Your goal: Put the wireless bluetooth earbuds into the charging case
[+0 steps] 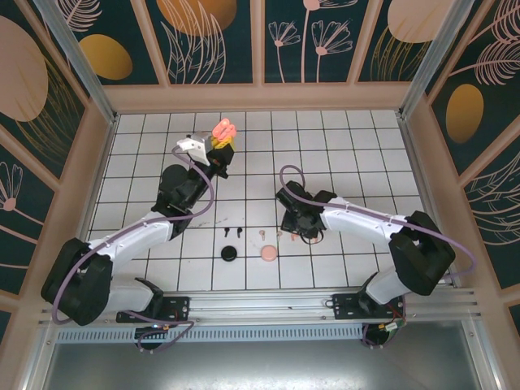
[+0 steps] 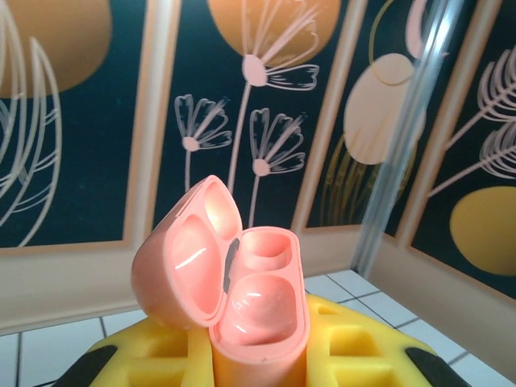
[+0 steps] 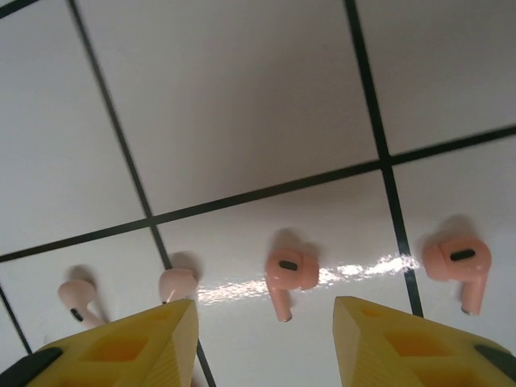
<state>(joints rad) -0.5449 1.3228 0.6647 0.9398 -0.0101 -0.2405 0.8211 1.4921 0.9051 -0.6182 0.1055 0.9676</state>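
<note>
From above, the left hand (image 1: 221, 148) grips the charging case (image 1: 223, 128), raised off the tabletop (image 1: 366, 146). Its wrist view shows the case open. Right hand (image 3: 264, 305), about half open, straddles a coral earbud (image 3: 288, 276) — descend centred, pinch its body gently.

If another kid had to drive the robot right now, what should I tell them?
Left pincer: shut on the open coral-pink case, raised above the table; both sockets look empty.
Right pincer: open, holding nothing, low over the table.
Two coral-pink earbuds lie just below it, two pale pink earbuds beside them.
Done: case held open. Left: probably grip each coral-pink earbud and seat it in the case.
</note>
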